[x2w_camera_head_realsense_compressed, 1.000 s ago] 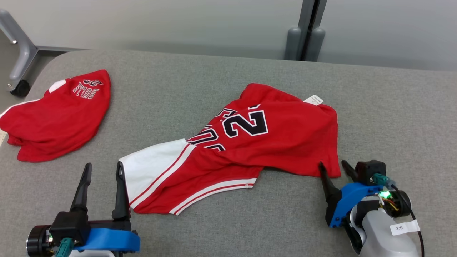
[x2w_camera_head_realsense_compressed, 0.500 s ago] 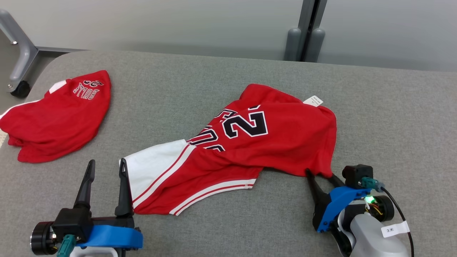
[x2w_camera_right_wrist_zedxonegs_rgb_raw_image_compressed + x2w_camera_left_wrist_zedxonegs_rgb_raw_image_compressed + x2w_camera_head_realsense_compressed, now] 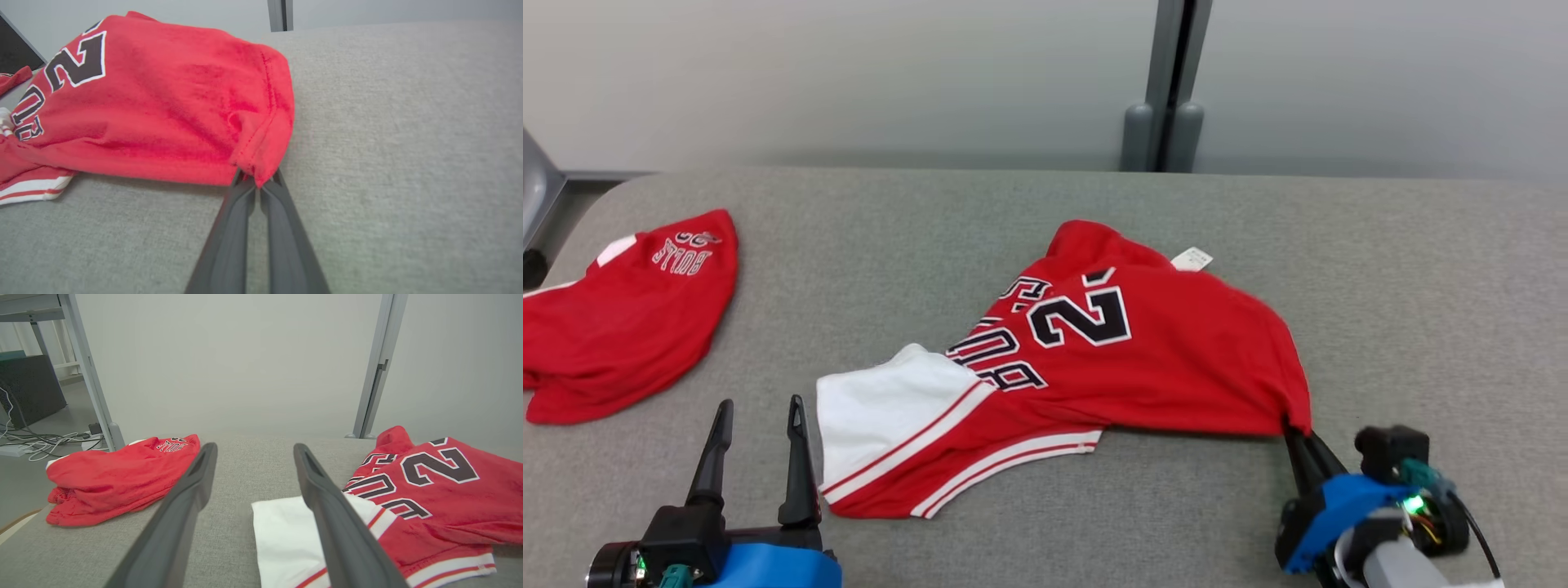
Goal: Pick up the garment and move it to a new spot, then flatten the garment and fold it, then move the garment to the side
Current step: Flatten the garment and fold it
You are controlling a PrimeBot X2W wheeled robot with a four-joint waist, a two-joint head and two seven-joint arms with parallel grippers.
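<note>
The garment (image 3: 1127,359) is a red jersey with black-and-white lettering and a white panel, lying crumpled mid-table; it also shows as the garment (image 3: 163,102) and the garment (image 3: 429,486). My right gripper (image 3: 1297,429) is shut on the jersey's near right corner, and that corner is lifted a little off the table, as seen at my right gripper (image 3: 258,181). My left gripper (image 3: 756,412) stands open just left of the white panel, touching nothing, its fingers (image 3: 327,506) framing bare table.
A second red garment (image 3: 621,314) lies bunched at the table's left edge. The grey padded table (image 3: 1421,286) has free room on the right and behind. A grey post (image 3: 1168,82) rises behind the table against the wall.
My right gripper closed on the jersey's near right corner and pulled it up and to the right. The head camera shifted, so the whole scene sits lower and further left.
</note>
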